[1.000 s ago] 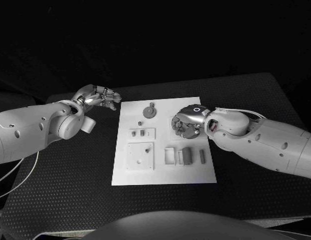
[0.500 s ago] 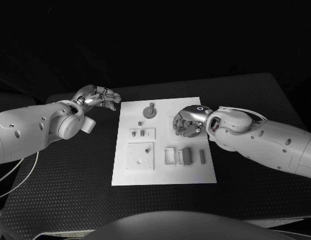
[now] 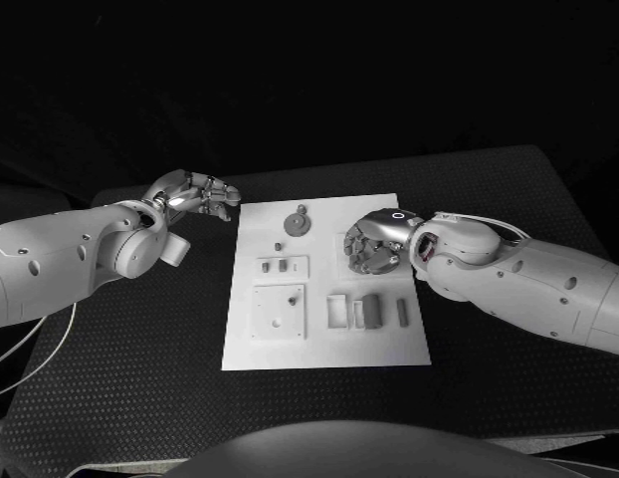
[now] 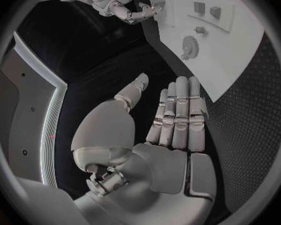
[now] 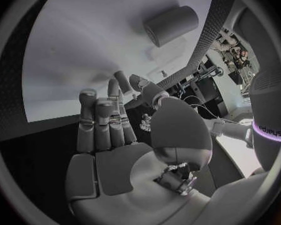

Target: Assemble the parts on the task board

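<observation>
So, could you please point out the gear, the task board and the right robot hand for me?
gear (image 3: 299, 223): head view, on the disc's face.
task board (image 3: 324, 351): head view, on its bare near strip.
right robot hand (image 3: 371, 249): head view, on the hand's middle, over the board.

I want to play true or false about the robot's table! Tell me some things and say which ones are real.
1. The left hand is over the black table beside the task board. True.
2. The right hand is over the board. True.
3. The gear-shaped part is in the left hand. False: it lies on the board, and that hand holds nothing.
4. The board is black. False: it is white.
</observation>
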You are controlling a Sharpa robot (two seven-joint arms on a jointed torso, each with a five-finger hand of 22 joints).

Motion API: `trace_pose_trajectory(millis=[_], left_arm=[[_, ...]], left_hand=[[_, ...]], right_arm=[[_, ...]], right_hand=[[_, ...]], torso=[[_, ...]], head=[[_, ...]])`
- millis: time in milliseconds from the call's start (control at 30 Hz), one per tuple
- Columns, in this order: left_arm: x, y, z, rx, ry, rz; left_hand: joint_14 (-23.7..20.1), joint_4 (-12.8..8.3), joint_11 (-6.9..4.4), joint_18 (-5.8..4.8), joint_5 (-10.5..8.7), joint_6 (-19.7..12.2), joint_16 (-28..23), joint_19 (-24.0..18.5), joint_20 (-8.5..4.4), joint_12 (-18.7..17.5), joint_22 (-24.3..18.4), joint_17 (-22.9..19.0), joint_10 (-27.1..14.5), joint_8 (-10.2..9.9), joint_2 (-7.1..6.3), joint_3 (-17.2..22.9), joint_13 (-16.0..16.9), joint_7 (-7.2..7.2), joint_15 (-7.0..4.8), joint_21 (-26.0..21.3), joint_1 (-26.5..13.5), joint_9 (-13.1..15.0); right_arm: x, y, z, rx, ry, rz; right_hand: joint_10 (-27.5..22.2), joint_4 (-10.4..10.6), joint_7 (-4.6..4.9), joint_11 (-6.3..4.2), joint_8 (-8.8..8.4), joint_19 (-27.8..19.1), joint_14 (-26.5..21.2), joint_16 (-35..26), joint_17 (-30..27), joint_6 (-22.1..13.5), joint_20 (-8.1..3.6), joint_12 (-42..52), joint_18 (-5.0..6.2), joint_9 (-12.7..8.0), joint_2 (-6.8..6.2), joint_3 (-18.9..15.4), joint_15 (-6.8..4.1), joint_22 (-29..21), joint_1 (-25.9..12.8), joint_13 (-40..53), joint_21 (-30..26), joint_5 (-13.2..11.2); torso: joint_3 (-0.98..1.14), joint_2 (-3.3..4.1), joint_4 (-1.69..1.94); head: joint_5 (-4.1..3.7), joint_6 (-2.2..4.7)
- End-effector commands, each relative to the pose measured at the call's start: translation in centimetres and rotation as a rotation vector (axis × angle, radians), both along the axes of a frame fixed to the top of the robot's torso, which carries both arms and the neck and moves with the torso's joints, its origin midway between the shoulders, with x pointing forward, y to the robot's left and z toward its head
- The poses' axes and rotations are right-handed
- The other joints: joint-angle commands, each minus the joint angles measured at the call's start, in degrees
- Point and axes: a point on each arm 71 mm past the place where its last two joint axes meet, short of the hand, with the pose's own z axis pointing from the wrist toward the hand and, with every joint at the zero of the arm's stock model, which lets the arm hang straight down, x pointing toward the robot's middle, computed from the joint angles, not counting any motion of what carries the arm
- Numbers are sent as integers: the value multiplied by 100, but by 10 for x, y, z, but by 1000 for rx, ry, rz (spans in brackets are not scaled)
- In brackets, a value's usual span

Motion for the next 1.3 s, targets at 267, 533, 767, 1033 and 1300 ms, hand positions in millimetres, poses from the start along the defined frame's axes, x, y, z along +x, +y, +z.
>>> trace_pose_trajectory(millis=[267, 533, 767, 1033, 1300], left_arm=[[0, -2, 1, -13, 1, -13], [1, -3, 1, -14, 2, -16], [1, -3, 0, -14, 3, -16], [1, -3, 0, -14, 5, -17], [1, -3, 0, -14, 5, -17]], left_hand=[[-43, -6, 1, -24, 12, -54, -25, -36, -8, -4, -11, 6, -54, 3, 11, -40, -10, -5, 4, 7, -50, -6], [-43, -5, 1, -24, 12, -55, -26, -37, -8, -3, -13, 7, -54, 5, 15, -40, -12, -5, 5, 8, -50, -6], [-43, -3, 1, -24, 12, -55, -27, -37, -7, -2, -15, 8, -53, 6, 20, -39, -13, -5, 5, 9, -50, -6], [-43, -3, 1, -24, 12, -56, -28, -37, -7, -1, -16, 9, -53, 7, 24, -39, -15, -5, 6, 9, -50, -6], [-42, -2, 1, -24, 12, -57, -29, -37, -6, 0, -19, 10, -53, 9, 25, -40, -16, -4, 6, 10, -52, -6]], right_arm=[[-1, 5, 2, -29, -69, 25], [-2, 11, 2, -25, -77, 48], [-2, 12, 2, -39, -82, 59], [-3, 12, 0, -54, -80, 66], [-2, 14, 2, -38, -101, 58]], right_hand=[[24, 99, -12, -27, 20, -29, -14, -21, 6, -9, -17, 48, 264, 47, -37, -115, -12, 94, -21, 71, -9, -1], [154, 236, -107, -117, 114, -5, 31, -17, 1, 177, -35, 236, 264, 108, 22, -191, -97, 94, -45, 329, -2, 3], [310, 332, -198, -205, 195, 34, 90, -18, -6, 388, -70, 367, 264, 145, 147, -181, -182, 101, -51, 492, 25, 6], [377, 25, -248, -250, 215, 36, 131, -34, -12, 510, -95, 447, 264, 168, 225, -192, -231, 109, 151, 671, 56, 4], [357, -211, -245, -254, 189, 33, 136, -48, -14, 517, -85, 444, 264, 174, 229, -244, -228, 101, 117, 754, 56, 9]], torso=[[-3, 1, 3], [-6, 1, 8], [-6, 1, 6], [-2, 2, 5], [1, 1, 4]], head=[[-14, 0], [-21, 5], [-24, 4], [-29, -1], [-33, -3]])
